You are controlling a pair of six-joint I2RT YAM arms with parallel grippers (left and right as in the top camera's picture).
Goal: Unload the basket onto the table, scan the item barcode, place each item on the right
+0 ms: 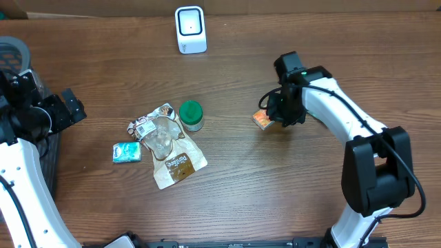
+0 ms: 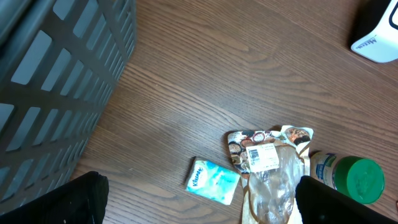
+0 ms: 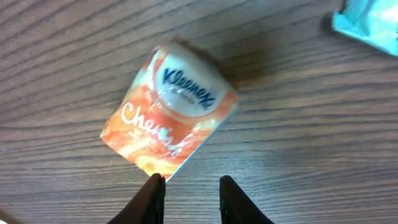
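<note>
An orange Kleenex tissue pack lies flat on the wooden table. My right gripper hovers right at its near corner, jaws slightly apart and holding nothing; the pack's corner lies just past the left fingertip. The white barcode scanner stands at the table's far edge. At the left edge of the table, my left gripper is wide open and empty, above the table near a teal tissue pack.
A clear-fronted snack bag and a green-lidded jar lie left of centre. A grey slatted basket sits at the far left. Another teal pack's corner shows in the right wrist view.
</note>
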